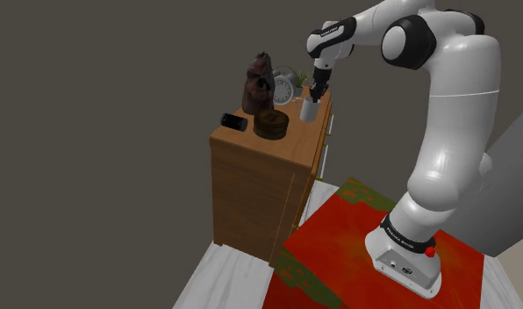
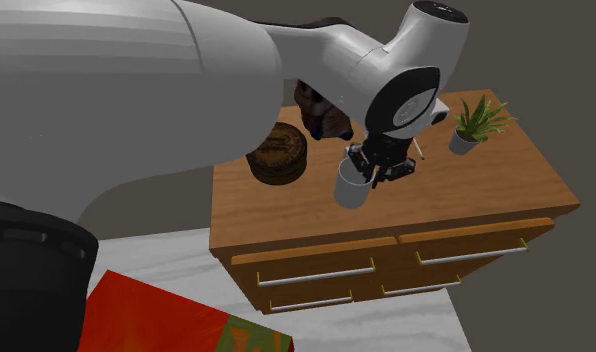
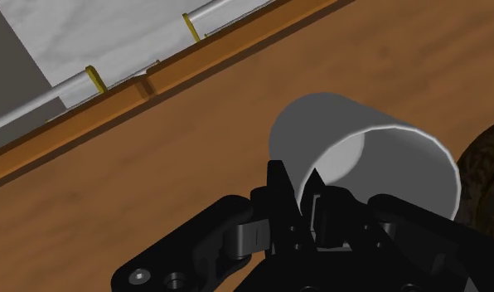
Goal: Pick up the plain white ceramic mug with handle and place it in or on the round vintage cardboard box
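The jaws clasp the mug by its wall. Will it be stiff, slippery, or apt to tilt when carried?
Probably stiff: the mug shows a true round rim under the jaws' pinch. Perhaps slippery: its white surface looks smooth, and only the thin wall is clasped. It may tilt, since most of it hangs to one side of the jaws.

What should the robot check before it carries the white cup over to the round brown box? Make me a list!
1. Pincer shut on the plain white mug, one finger inside the rim and one outside: ok.
2. Mug lifted off the wooden dresser: cannot tell.
3. Top of the round dark brown box bare: ok.
4. Room around the box: not ok, the dark brown figurine stands close beside it, so go carefully.
5. Mug above the box: not ok, it hangs off to one side.
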Tool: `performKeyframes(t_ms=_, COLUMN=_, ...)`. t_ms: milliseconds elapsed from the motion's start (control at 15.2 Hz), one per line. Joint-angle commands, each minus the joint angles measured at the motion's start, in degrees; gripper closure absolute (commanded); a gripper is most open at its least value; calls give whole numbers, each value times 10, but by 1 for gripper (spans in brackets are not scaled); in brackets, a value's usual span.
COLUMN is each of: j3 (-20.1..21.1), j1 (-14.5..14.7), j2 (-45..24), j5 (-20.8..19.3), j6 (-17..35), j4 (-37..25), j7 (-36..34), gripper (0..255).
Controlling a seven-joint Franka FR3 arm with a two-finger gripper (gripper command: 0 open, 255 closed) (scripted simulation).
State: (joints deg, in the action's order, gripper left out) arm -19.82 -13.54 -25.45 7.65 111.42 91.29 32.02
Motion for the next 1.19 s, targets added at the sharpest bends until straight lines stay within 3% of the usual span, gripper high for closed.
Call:
performKeyframes(t_ms=0, j3=-1, j1=1, j2=4, j5=-2, j6=-13, j4=-8, j7=-2, gripper=255)
performKeyframes(t_ms=1122, j3=-6, j1=-3, j2=25, j5=-11, j6=-134, j4=-111, j7=-7, gripper=255)
